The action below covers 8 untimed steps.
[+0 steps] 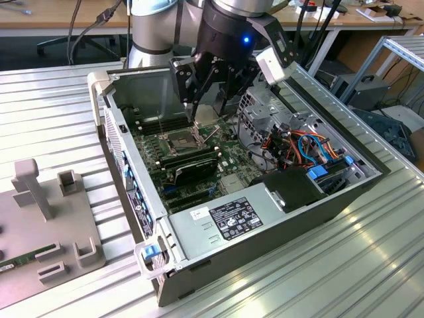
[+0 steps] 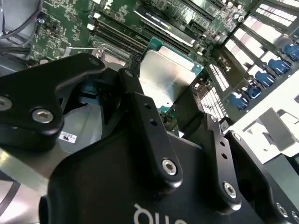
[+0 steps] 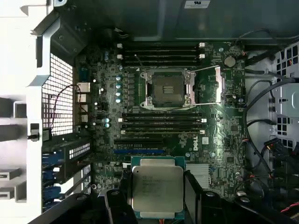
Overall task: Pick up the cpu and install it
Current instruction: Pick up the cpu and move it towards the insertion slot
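As fingers (image 2: pixel 148 125) grip cpu (image 3: pixel 157 188), socket (image 3: pixel 167 87) gapes

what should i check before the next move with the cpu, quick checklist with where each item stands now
1. cpu held between the jaws: ok
2. socket uncovered and empty: ok
3. cpu squared up over the socket: cannot tell
4. cpu's corner mark matched to the socket: cannot tell
5. cables away from the socket: ok
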Motion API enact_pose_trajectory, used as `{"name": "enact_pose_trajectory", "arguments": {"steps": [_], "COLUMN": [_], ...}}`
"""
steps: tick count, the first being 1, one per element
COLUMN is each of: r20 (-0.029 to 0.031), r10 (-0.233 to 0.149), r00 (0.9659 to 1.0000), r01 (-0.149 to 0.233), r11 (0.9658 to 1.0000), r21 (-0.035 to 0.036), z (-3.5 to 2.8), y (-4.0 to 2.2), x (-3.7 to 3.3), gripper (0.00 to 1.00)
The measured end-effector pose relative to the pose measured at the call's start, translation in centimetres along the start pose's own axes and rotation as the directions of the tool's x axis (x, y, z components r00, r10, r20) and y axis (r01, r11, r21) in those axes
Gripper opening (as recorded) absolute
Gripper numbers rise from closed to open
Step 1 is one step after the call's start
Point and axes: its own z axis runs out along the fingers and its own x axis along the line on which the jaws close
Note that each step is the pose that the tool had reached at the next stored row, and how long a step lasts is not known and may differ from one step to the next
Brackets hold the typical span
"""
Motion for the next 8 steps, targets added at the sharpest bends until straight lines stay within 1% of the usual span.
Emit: {"name": "enact_pose_trajectory", "arguments": {"steps": [1,5,8], "r20": [0.0,0.0,0.0], "r10": [0.0,0.0,0.0], "r00": [1.0,1.0,1.0], "r01": [0.0,0.0,0.0], "r11": [1.0,1.0,1.0], "r21": [0.0,0.0,0.0], "z": [0.0,0.0,0.02], "y": [0.01,0.03,0.23], "x": [-0.35,-0.36,-0.35], "gripper": [0.54,0.54,0.54]}}
